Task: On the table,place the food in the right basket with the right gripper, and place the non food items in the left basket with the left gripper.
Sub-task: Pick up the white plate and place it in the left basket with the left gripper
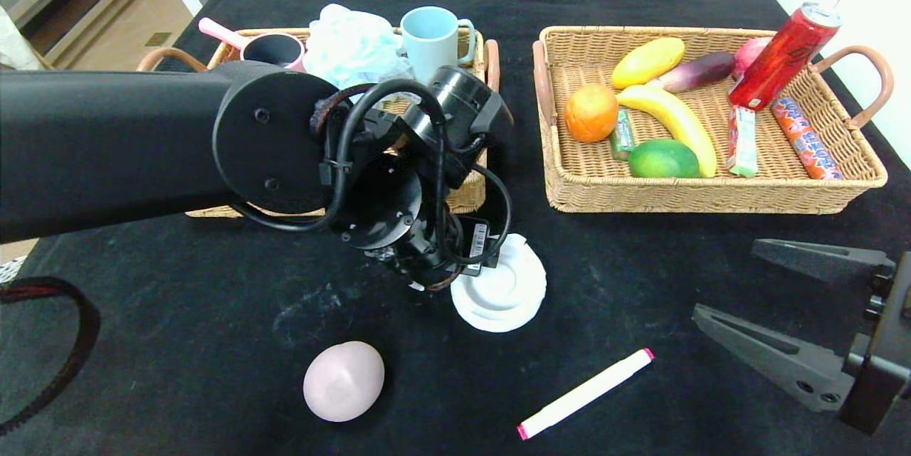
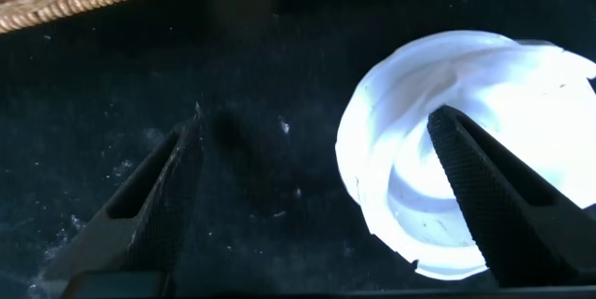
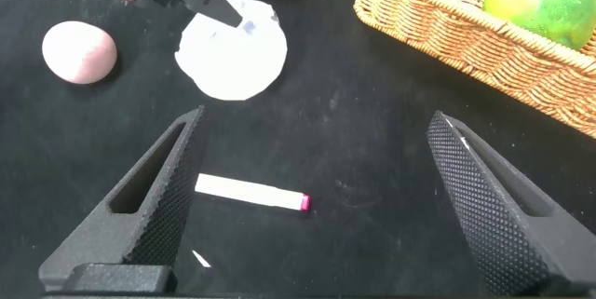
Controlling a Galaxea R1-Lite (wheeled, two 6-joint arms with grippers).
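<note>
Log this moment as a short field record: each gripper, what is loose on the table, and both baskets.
left gripper: open, one finger over the white disc, nothing held
right gripper: open, empty, near the table's right side
loose on table: white disc, pink egg-shaped lump, white marker
right basket: orange, gum pack, other foods
left basket: mugs, partly hidden

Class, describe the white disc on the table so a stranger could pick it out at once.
Start at the black table and find the open strip in front of the two wicker baskets. Under the open left claw, between the pink egg-shaped lump and the marker, lies the white disc. Alone there, it is flat, round and ridged.
</note>
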